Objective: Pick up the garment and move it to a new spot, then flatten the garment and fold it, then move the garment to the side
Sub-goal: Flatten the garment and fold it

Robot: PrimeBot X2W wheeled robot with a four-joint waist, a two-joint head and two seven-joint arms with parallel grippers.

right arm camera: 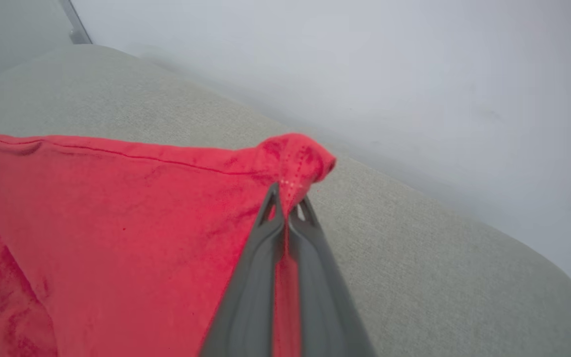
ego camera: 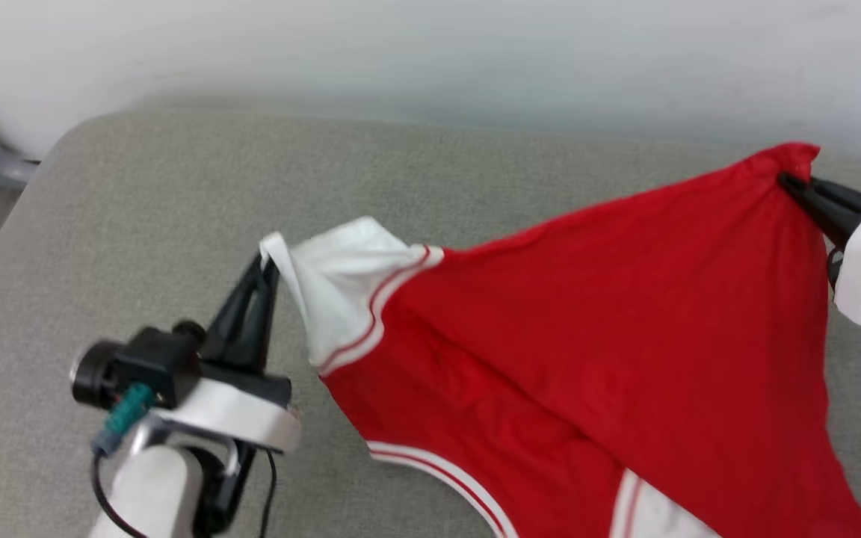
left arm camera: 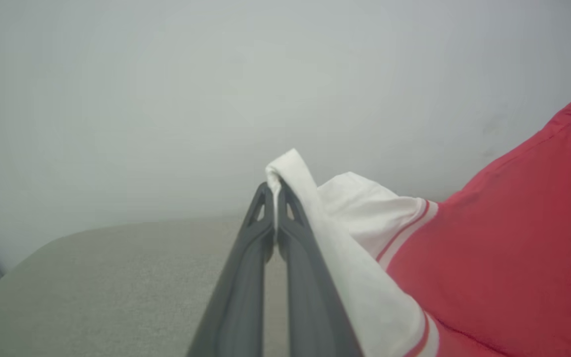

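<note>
Garment (ego camera: 587,321) spread, long axis L-R; sleeve (ego camera: 341,284) left, hem (ego camera: 793,158) prob. right.

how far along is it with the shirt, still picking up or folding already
Done: the pick-up. The left gripper is shut on a white sleeve, the right gripper on a red corner, the garment stretched between them above the grey cushion. In hand: the move to a new spot. Left: flattening, folding, setting aside; no fold shows yet.

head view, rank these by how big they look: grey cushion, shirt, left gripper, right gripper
1. grey cushion
2. shirt
3. left gripper and right gripper: unranked, since the frame edge cuts off the right one
</note>
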